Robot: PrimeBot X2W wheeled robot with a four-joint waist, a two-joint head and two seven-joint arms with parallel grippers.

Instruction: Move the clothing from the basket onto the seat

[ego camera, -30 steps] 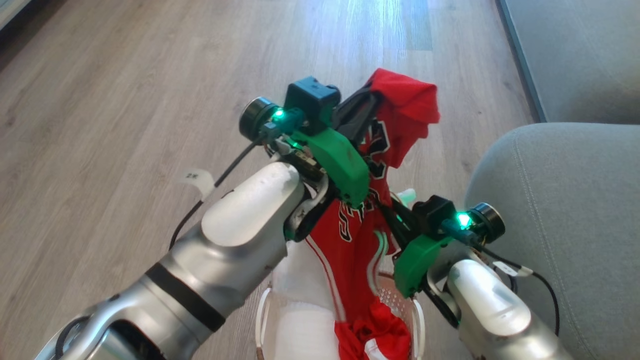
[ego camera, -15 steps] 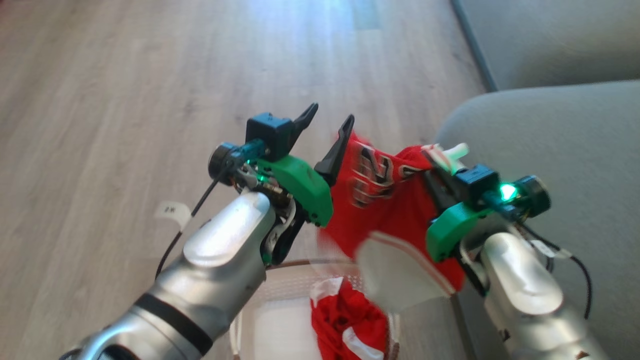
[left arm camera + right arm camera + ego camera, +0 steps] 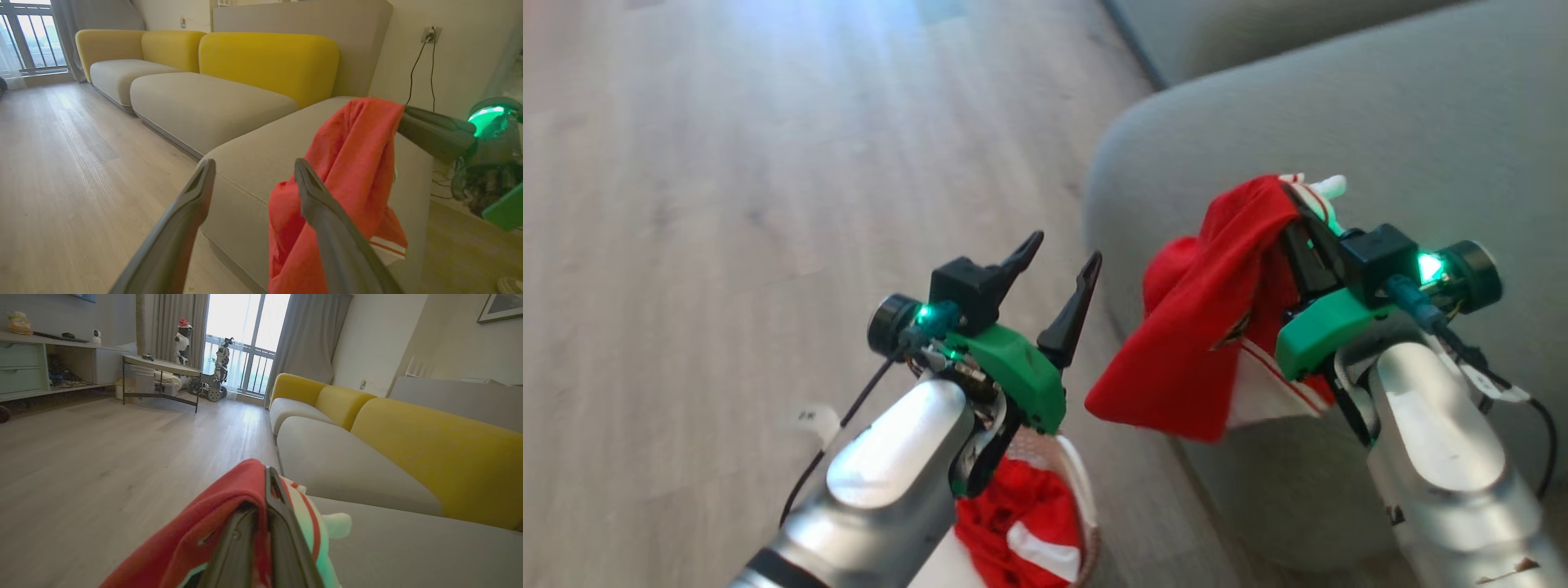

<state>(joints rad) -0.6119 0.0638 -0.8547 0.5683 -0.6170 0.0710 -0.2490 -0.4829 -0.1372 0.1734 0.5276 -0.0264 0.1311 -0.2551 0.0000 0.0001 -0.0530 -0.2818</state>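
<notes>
– At the rounded end of the seat (image 3: 1258, 106): right gripper (image 3: 1294, 194) clamped tight on a red jersey (image 3: 1192, 343). Fabric is draped over both fingers and hangs down off them.
– Jersey on the cushion?
– It hangs against the seat's end, over its side. Can't tell from the head or wrist views whether it touches the upholstery. White-striped hem sits low, by the green wrist housing (image 3: 1319, 335).
– Left side?
– Left gripper (image 3: 1063, 250) has its fingers spread wide with nothing between them. It's above the wood floor (image 3: 727, 163), near the jersey's left edge, not touching it.
– Basket?
– Basket (image 3: 1085, 482) is at the bottom of the head view, partly behind the left forearm (image 3: 890, 457), near the seat's base. Second red garment (image 3: 1013, 523) with a white stripe is bunched inside it.
</notes>
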